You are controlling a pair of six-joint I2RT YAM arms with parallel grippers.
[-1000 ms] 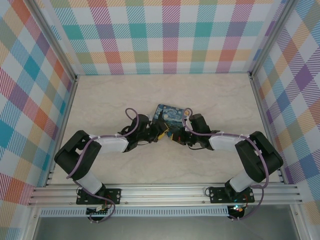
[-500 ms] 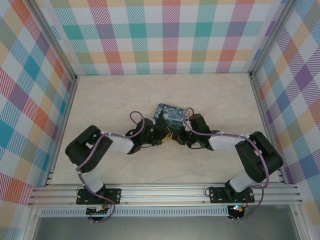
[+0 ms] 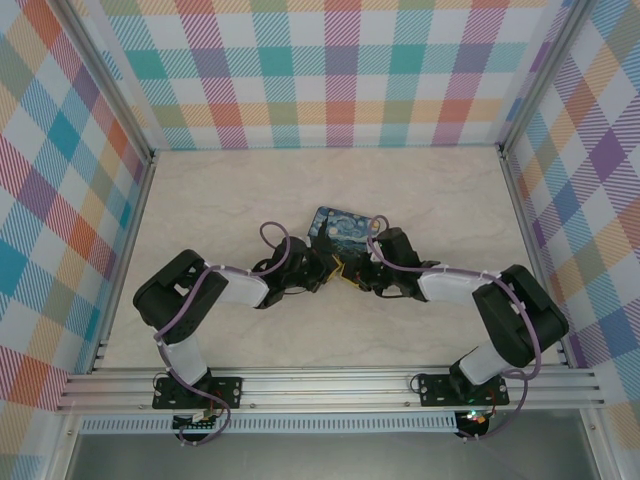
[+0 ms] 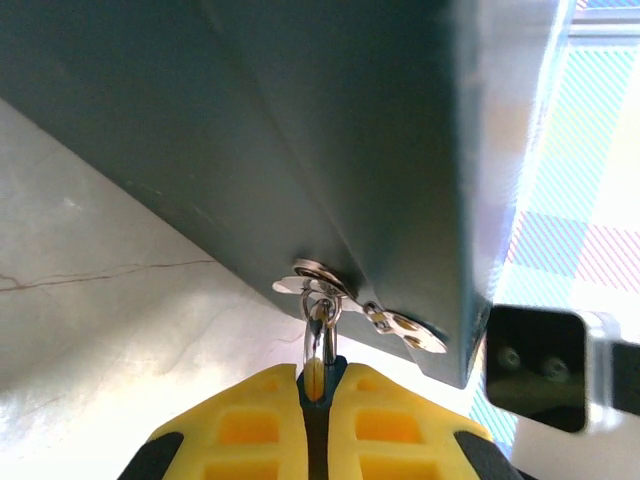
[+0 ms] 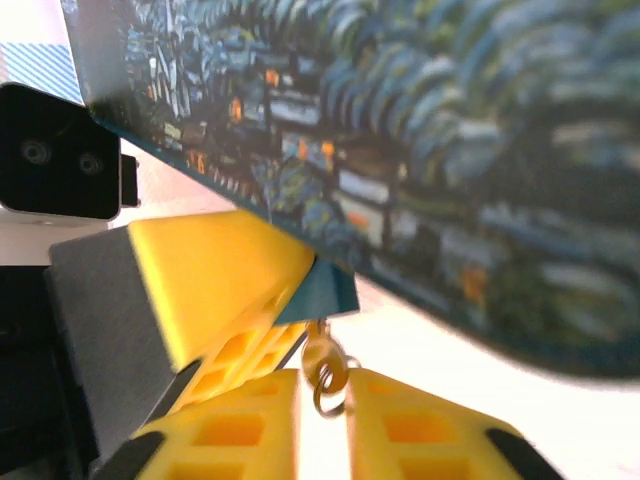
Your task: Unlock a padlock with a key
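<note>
In the left wrist view my left gripper (image 4: 320,375) is shut on the blue padlock (image 4: 318,340). Its silvery shackle pokes out past the yellow pads and passes through the small metal hasp on the tin's front side. In the right wrist view a corner of the padlock body (image 5: 335,288) juts from the left fingers (image 5: 215,265). The key (image 5: 322,352) hangs from it with a small ring. My right gripper (image 5: 324,385) straddles the key head, jaws slightly parted. From above, the left gripper (image 3: 322,268) and right gripper (image 3: 350,272) meet in front of the tin.
The starry-night tin (image 3: 345,228) lies mid-table, just behind both grippers, and looms over them as the tin (image 5: 420,130) in the right wrist view. Checked walls (image 3: 340,70) enclose the marble table (image 3: 220,190) on three sides.
The left arm has reached right toward the tin and its jaws have shut on the padlock. The right jaws, shut before, have parted a little around the key.
</note>
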